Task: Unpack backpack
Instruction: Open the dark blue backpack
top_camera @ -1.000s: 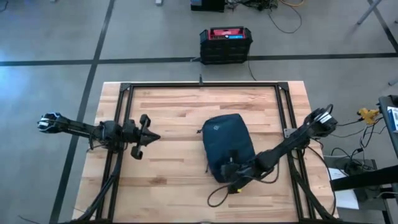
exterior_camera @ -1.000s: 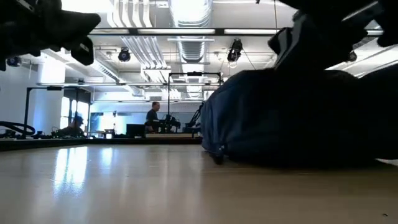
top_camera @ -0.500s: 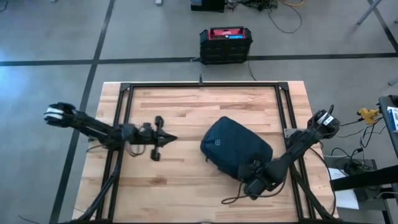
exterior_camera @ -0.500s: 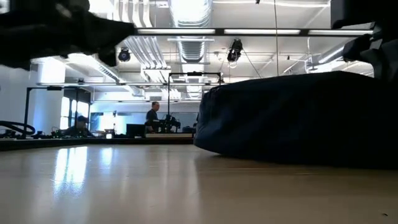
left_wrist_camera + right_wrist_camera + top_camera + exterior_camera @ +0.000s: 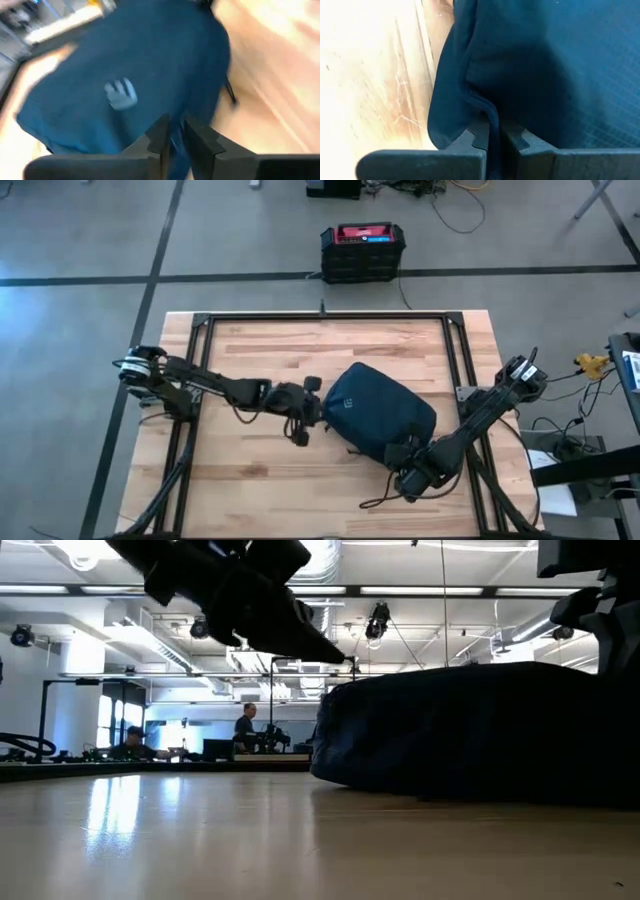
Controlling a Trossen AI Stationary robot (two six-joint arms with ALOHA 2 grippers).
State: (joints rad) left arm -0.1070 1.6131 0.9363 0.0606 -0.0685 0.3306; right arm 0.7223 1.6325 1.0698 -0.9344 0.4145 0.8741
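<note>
Still at the very start, by the look of it: the backpack (image 5: 382, 416) lies shut on the wooden worktop (image 5: 270, 350), logo face up, and nothing taken from it shows anywhere on the boards. In the high view it sits a little toward four o'clock from the worktop's middle. The right tool (image 5: 407, 476) is at the bag's five-o'clock corner; its wrist view shows the fingers (image 5: 479, 134) pinched on a fold of the navy fabric. The left tool (image 5: 312, 408) is at the bag's nine-o'clock edge; its fingers (image 5: 161, 132) stand nearly together with a sliver of blue between them, but whether they grip it I cannot tell. Opening and emptying the bag are all left to do. Bare boards run from nine to twelve o'clock, good room for laying things out. The three-o'clock edge is near the bag, and a dark strap (image 5: 372, 500) trails toward six
</note>
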